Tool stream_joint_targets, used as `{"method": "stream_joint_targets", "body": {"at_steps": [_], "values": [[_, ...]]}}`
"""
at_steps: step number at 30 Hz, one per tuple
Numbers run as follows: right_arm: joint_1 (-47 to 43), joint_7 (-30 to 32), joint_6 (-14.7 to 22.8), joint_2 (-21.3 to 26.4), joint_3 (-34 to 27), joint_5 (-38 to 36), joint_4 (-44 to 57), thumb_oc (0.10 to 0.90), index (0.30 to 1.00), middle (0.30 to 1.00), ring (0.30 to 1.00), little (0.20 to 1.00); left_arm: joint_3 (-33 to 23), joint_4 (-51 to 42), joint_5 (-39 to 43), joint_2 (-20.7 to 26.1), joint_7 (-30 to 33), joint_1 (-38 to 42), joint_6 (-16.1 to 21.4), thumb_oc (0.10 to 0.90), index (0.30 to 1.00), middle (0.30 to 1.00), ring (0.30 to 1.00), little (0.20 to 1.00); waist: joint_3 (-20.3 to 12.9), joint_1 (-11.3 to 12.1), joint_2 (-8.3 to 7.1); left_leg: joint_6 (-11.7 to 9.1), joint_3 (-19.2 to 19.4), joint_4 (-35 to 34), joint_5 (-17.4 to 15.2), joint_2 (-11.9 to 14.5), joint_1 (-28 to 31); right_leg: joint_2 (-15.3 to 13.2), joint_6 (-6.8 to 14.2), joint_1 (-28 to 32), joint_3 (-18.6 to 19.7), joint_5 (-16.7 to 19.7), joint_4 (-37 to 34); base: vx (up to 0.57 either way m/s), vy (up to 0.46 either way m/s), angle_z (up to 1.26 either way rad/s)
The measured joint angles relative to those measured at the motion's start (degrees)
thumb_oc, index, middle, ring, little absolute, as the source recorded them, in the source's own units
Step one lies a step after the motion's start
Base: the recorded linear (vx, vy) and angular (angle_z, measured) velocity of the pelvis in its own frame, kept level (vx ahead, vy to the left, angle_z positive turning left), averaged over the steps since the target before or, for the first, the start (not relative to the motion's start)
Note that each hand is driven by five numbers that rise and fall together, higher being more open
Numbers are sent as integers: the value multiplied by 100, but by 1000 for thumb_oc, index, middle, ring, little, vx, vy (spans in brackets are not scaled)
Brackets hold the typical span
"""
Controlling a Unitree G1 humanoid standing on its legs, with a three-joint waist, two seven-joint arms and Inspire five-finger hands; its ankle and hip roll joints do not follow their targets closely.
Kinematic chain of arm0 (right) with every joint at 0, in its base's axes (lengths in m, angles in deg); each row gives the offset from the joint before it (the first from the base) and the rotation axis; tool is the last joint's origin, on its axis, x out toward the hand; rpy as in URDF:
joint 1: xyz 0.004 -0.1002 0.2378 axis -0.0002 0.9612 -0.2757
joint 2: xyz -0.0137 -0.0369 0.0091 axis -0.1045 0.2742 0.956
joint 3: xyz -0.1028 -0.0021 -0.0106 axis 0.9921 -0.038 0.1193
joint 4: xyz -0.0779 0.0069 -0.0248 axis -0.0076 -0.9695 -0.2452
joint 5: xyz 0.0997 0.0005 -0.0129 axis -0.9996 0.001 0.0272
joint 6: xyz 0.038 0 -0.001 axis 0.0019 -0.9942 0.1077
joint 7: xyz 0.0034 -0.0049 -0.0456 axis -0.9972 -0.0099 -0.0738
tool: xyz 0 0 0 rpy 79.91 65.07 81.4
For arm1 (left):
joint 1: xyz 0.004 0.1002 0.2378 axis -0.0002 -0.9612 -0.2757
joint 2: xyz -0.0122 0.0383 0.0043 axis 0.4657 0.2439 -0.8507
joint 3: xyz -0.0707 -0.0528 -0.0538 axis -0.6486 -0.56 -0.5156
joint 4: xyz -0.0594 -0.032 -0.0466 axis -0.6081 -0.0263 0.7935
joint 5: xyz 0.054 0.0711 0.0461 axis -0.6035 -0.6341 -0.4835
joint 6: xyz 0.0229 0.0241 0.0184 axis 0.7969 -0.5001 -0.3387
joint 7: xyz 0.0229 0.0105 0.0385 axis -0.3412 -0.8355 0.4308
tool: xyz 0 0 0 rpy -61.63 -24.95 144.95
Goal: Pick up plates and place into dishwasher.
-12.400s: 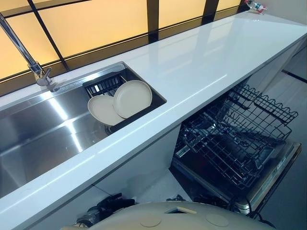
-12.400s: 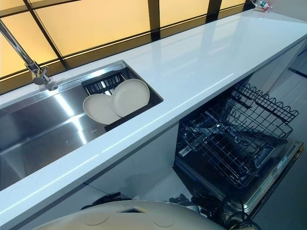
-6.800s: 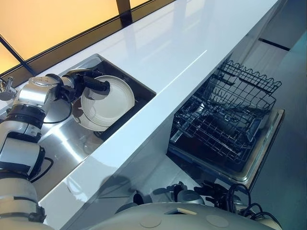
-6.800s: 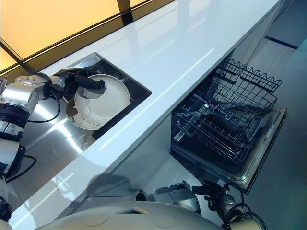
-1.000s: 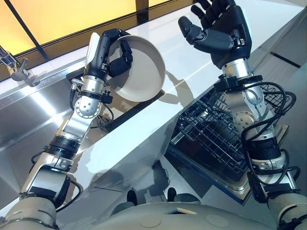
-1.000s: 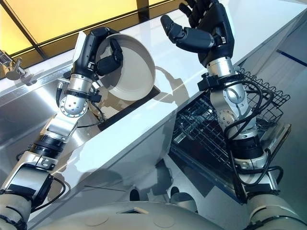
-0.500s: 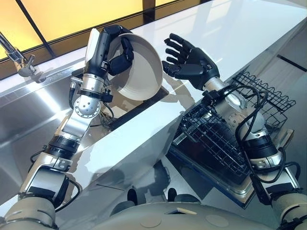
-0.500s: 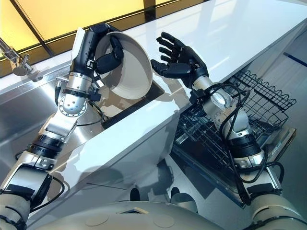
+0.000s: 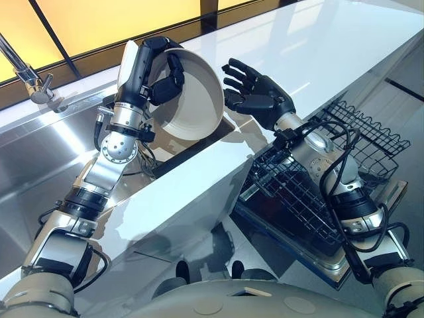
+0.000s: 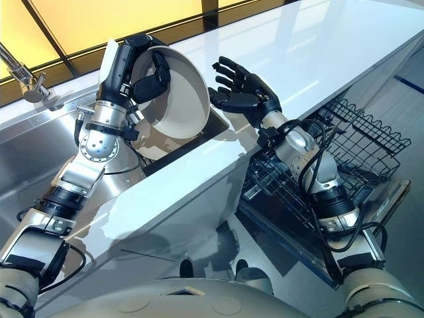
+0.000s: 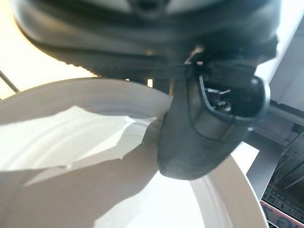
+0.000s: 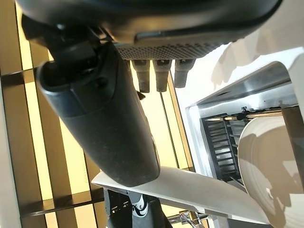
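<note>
Cream plate [image 9: 195, 99] is pinched at its rim by your left hand [image 9: 142, 61] above the sink [image 9: 40, 156]; your right hand [image 9: 264, 103], fingers spread, hovers at its 3 o'clock.

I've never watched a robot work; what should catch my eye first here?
The left hand, fingers curled round the rim, holds a cream plate up over the sink. The right hand is spread open beside it, above the white counter. Below, the dishwasher rack is pulled out.
</note>
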Motion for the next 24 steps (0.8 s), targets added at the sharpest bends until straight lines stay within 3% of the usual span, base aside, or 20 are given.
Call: {"method": "stream_joint_targets", "body": {"at_steps": [8, 14, 19, 24], "values": [[1, 179, 145, -64, 67, -413, -94, 800, 900, 900, 900, 900, 33, 0, 6, 9, 61, 5, -3, 100, 300, 300, 300, 200, 0, 15, -1, -4, -24, 0, 9, 1, -1, 2, 0, 8, -21, 0, 0, 0, 0, 0], [1, 1512, 1182, -193, -67, 1356, 159, 800, 900, 900, 900, 900, 83, 0, -1, 7, 79, 41, -34, 100, 300, 300, 300, 200, 3, 13, 2, 0, -32, -2, 15, -9, -9, -6, 3, 2, 3, -2, -1, 0, 0, 0], [0, 2047, 1610, -206, -564, 1585, 438, 800, 900, 900, 900, 900, 82, 0, -1, 21, 154, 49, -246, 100, 300, 300, 300, 200, 7, -51, 10, 0, 9, -14, 14, -3, -5, -2, 18, -2, 21, -12, -1, 0, 0, 0], [1, 2103, 1643, -200, -647, 1555, 450, 800, 900, 900, 900, 900, 82, 0, -1, 30, 154, 49, -262, 100, 300, 300, 300, 200, 40, -134, 62, 0, 19, -16, 14, 0, 1, -2, 17, -2, 22, -12, 0, 0, 0, 0]]}}
